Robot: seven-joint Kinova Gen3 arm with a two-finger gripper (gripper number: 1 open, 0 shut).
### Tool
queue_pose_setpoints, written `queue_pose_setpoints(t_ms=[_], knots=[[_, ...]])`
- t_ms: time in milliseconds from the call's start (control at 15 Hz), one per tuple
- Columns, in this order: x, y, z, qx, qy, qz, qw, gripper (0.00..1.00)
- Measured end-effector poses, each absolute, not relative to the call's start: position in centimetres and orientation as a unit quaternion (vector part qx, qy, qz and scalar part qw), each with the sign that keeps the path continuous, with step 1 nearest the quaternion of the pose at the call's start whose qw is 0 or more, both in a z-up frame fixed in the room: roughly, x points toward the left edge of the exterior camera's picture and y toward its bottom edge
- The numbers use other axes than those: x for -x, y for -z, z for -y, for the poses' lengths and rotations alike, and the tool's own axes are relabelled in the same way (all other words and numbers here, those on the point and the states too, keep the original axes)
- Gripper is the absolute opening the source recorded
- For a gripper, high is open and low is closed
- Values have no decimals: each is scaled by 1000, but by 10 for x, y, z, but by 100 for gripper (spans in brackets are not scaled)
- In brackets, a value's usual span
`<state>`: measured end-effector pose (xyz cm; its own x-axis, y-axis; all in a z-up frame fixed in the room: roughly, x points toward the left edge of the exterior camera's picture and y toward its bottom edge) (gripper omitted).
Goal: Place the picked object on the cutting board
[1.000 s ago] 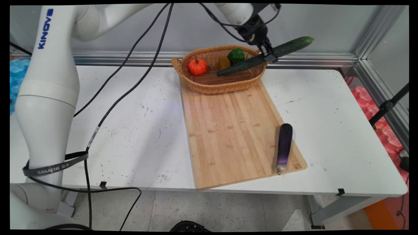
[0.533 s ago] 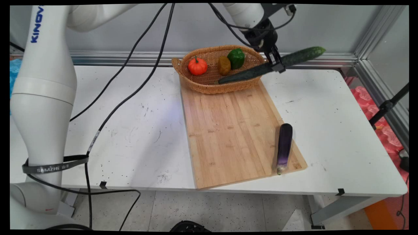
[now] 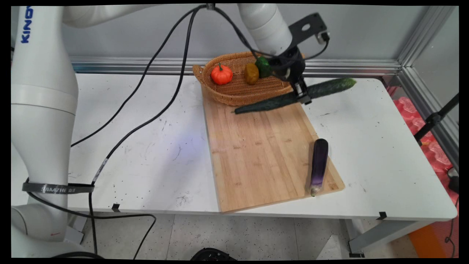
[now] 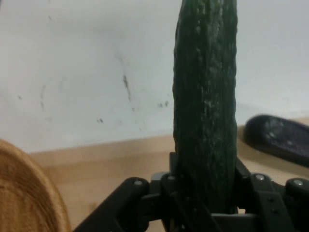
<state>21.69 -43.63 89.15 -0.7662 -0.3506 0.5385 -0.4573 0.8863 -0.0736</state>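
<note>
Whereas it was earlier held over the woven wicker basket [image 3: 238, 93], the long dark-green cucumber [image 3: 278, 101], pinched mid-length by the black two-finger hand [image 3: 303, 96], is now carried lower, above the pale wooden cutting board [image 3: 263, 154].

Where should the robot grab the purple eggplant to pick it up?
Probably around the middle of the eggplant, coming straight down from above. It lies flat on the cutting board, long and slim, so jaws closing across its narrow width should balance it.
</note>
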Motion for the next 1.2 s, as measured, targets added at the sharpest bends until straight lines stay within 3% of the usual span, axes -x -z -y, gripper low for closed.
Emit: queue_pose_setpoints(t_ms=[1200], knots=[[-216, -811, 369, -282, -61, 932, 220, 0]])
